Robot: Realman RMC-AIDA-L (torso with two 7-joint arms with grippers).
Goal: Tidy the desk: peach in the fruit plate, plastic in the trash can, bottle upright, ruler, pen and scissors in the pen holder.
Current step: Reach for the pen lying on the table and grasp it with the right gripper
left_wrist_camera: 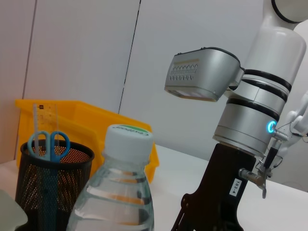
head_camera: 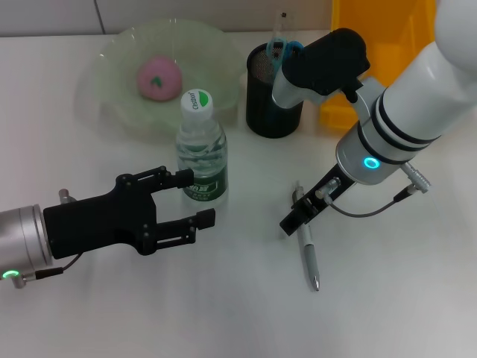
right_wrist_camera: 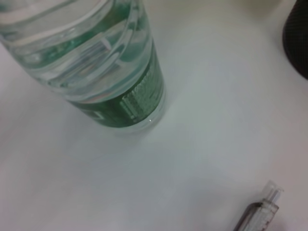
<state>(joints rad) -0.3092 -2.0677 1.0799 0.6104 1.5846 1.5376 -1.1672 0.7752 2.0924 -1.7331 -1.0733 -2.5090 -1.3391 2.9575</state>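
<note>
Pen [head_camera: 308, 253] lies flat on the white desk [head_camera: 223, 313], nearest of all the task's things, right of centre, tip pointing toward the near edge. Its clear end [right_wrist_camera: 262, 211] peeks into the right wrist view. Right gripper [head_camera: 297, 215] is down at the pen's far end, its dark fingers low over the barrel; whether they are parted or pinched on the pen, I cannot tell from here.

Over on the left, the left gripper [head_camera: 195, 198] reaches in from the near-left with its two black fingers [head_camera: 182, 177] clearly spread. The far finger sits right at the water bottle [head_camera: 201, 149], the near one stands free of it, nothing clamped between them.

That bottle stands upright, white cap [left_wrist_camera: 127, 139] on, green label [right_wrist_camera: 130, 103] around its lower body, just left of the pen and a little farther back.

Farther again, right of the bottle, is the black mesh pen holder [head_camera: 272, 93], with blue-handled scissors [left_wrist_camera: 48, 144] and a clear ruler [left_wrist_camera: 44, 115] standing in it. Beyond and to the right of it sits a yellow bin [head_camera: 380, 52].

At the far left, the pale green fruit plate [head_camera: 112, 67] holds the pink peach [head_camera: 158, 78] in its middle.
</note>
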